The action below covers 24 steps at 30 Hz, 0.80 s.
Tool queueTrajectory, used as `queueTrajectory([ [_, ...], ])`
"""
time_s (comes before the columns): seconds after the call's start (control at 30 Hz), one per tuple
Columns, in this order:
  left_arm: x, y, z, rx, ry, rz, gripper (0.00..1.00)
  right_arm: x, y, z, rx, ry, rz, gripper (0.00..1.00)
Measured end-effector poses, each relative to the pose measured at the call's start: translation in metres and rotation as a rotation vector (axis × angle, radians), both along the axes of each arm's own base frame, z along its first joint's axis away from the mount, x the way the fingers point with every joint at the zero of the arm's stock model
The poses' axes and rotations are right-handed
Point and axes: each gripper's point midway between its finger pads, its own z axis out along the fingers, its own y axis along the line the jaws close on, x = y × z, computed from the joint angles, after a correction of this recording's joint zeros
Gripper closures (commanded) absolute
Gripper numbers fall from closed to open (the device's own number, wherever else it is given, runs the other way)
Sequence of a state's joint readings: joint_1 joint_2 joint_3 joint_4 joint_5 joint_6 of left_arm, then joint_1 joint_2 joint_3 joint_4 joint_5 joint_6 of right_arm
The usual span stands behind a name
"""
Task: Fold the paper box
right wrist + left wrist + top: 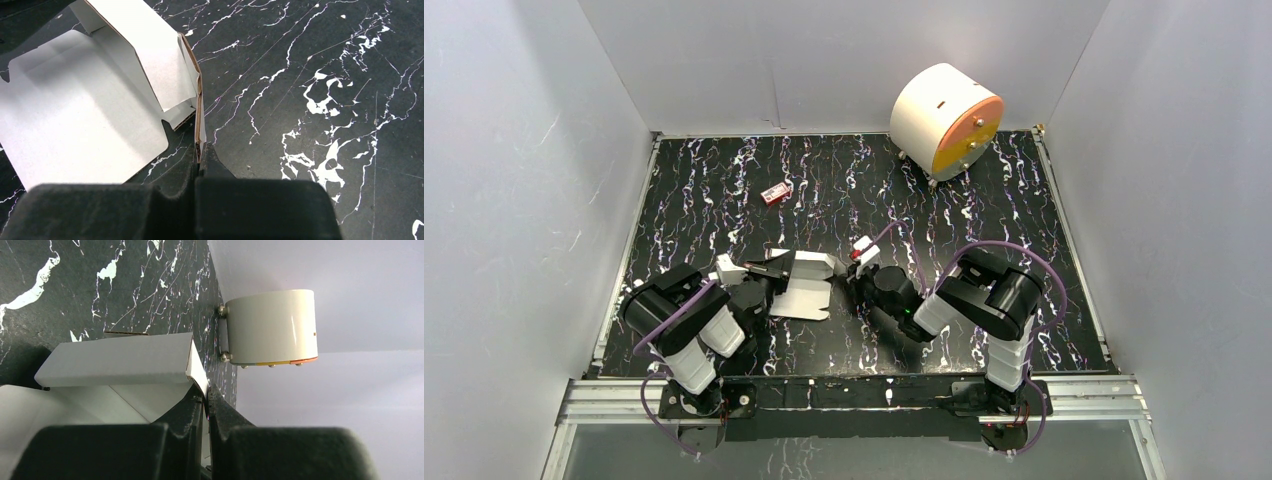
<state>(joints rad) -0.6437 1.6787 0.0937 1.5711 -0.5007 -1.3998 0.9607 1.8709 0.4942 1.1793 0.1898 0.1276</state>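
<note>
The paper box point(809, 290) is a white die-cut cardboard sheet, partly folded, lying between the two arms near the front of the black marbled table. My left gripper point(774, 272) holds its left side. In the left wrist view the jaws point(206, 392) are shut on a thin flap at the end of a folded panel of the paper box point(120, 360). My right gripper point(856, 283) holds the right side. In the right wrist view it point(200, 150) is shut on an upright cardboard edge, and the paper box's flat panel point(75, 115) spreads out to the left.
A big white cylinder with an orange face point(944, 118) stands at the back right and also shows in the left wrist view point(270, 327). A tiny red item point(775, 193) lies behind the box. White walls enclose the table on three sides.
</note>
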Motion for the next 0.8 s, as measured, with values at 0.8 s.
queueTrajectory([
  [0.8, -0.007, 0.005, 0.018, -0.089, -0.024, -0.011, 1.0, -0.008, 0.011, 0.01, -0.087, -0.153, 0.143, 1.0],
])
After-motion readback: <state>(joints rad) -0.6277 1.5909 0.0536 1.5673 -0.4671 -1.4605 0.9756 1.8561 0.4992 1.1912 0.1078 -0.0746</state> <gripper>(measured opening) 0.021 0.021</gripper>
